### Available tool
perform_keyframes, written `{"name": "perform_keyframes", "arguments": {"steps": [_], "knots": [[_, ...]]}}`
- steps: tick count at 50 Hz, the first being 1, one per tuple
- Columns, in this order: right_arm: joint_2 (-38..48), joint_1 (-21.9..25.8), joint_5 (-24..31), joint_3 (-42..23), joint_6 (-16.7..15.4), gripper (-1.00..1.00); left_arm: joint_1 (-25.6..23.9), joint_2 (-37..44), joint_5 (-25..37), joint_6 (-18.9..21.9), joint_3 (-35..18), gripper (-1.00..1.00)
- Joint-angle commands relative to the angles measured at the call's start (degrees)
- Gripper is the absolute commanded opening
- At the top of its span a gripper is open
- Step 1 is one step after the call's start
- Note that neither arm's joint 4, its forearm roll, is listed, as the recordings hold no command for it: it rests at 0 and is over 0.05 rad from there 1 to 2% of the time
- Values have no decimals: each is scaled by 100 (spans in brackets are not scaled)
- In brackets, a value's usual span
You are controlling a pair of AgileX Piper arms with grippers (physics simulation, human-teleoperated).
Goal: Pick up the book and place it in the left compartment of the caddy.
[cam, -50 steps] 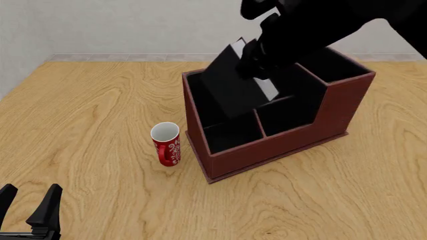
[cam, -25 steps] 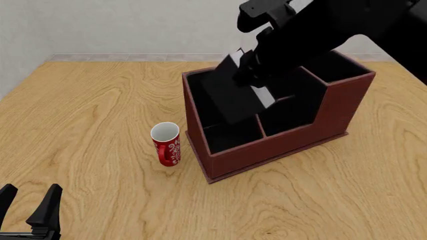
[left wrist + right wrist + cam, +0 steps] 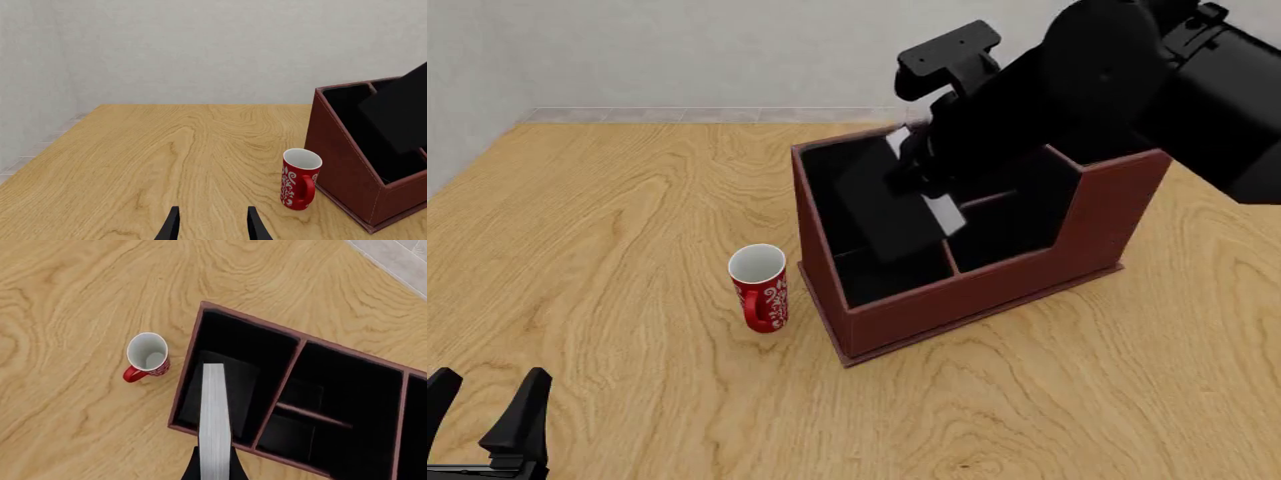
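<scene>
Book hangs tilted over the caddy, clamped by the right end effector, its lower corner already dipping into the left compartment. In my judgement the step in hand is the lowering. It would go best by bringing the book closer to upright first, keeping its thin edge parallel to the compartment's long walls, as the right wrist view shows it roughly is, and sinking it straight down so neither the outer wall nor the divider catches a corner. Letting go should wait until the bottom edge rests on the floor.

It is a small thick volume with a plain black cover and white page edges. A red-and-white mug stands on the table just beside the caddy. The left end effector waits near the table's front edge, fingers spread and holding nothing
</scene>
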Motion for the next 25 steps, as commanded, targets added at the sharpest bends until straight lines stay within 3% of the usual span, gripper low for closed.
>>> {"name": "perform_keyframes", "arguments": {"steps": [1,25], "knots": [[-35,3,-280,241,189,-100,0,0,0,0,0,100],[152,-133,-666,553,191,-100,0,0,0,0,0,100]]}}
